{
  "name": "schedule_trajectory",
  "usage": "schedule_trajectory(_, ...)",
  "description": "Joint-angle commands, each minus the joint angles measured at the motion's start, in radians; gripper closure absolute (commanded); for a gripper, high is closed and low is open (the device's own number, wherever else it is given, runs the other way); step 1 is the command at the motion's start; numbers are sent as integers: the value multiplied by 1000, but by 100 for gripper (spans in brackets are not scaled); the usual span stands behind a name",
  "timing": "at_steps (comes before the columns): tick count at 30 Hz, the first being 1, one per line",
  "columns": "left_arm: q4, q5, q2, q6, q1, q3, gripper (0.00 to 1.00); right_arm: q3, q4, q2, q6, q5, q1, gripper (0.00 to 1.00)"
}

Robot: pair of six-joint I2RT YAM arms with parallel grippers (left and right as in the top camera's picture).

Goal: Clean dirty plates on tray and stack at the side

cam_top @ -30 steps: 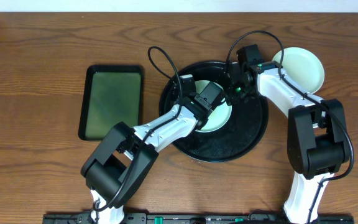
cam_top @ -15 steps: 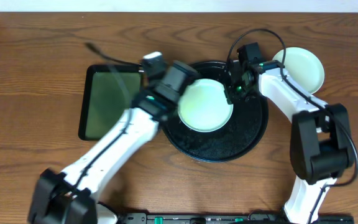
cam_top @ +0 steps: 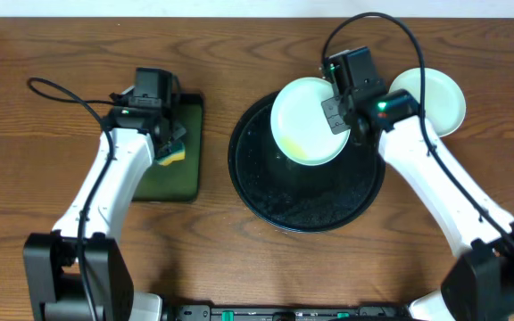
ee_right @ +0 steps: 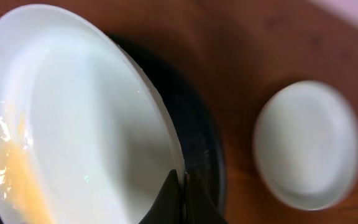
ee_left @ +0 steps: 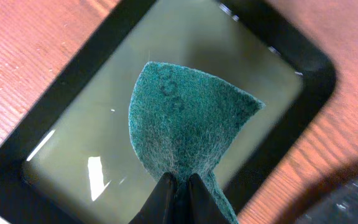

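Plate point(cam_top: 303, 134) tilted above far edge of tray point(cam_top: 310, 209), pinched at its right rim by right hand point(cam_top: 339, 114), fingers pressed together on the thin lip. Looks rigid, light and glossy, probably slick around the yellowish smear; breakable if dropped. Best held at the rim, deep enough to stop slipping, and kept near level. Second plate point(cam_top: 440, 98) flat on bench point(cam_top: 43, 80), just right of tray, near the far edge. Left hand point(cam_top: 163, 147) clamped on green sponge point(ee_left: 185, 118) above small tray point(ee_left: 73, 124), toward bench's left edge. Sponge soft and floppy, easy to squeeze.
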Motion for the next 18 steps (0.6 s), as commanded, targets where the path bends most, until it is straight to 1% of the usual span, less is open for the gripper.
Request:
schedule_trajectory(1, 11, 51, 49, 35, 23, -1, 92, 23, 17, -63, -89, 190, 58, 99)
schedule_trajectory(2, 21, 53, 81, 39, 24, -1, 93, 23, 27, -79, -117, 257, 89, 99)
schedule_trajectory(5, 50, 33, 148, 42, 24, -1, 92, 23, 39, -93, -158, 378, 136, 99)
schedule_trajectory(9, 74, -13, 203, 42, 29, -1, 88, 23, 49, -97, -223, 525, 190, 99)
schedule_trajectory(11, 76, -24, 204, 43, 36, -1, 83, 23, 51, -96, -261, 578, 212, 99)
schedule_trajectory(12, 78, -23, 200, 43, 40, -1, 75, 23, 56, -96, -277, 600, 222, 99)
schedule_trajectory(13, 79, -23, 196, 42, 44, -1, 71, 23, 68, -96, -294, 625, 232, 99)
schedule_trajectory(17, 71, -22, 157, 56, 58, 1, 62, 23, 115, -96, -388, 698, 264, 99)
schedule_trajectory(18, 61, -23, 139, 58, 59, 4, 61, 23, 128, -96, -415, 716, 272, 99)
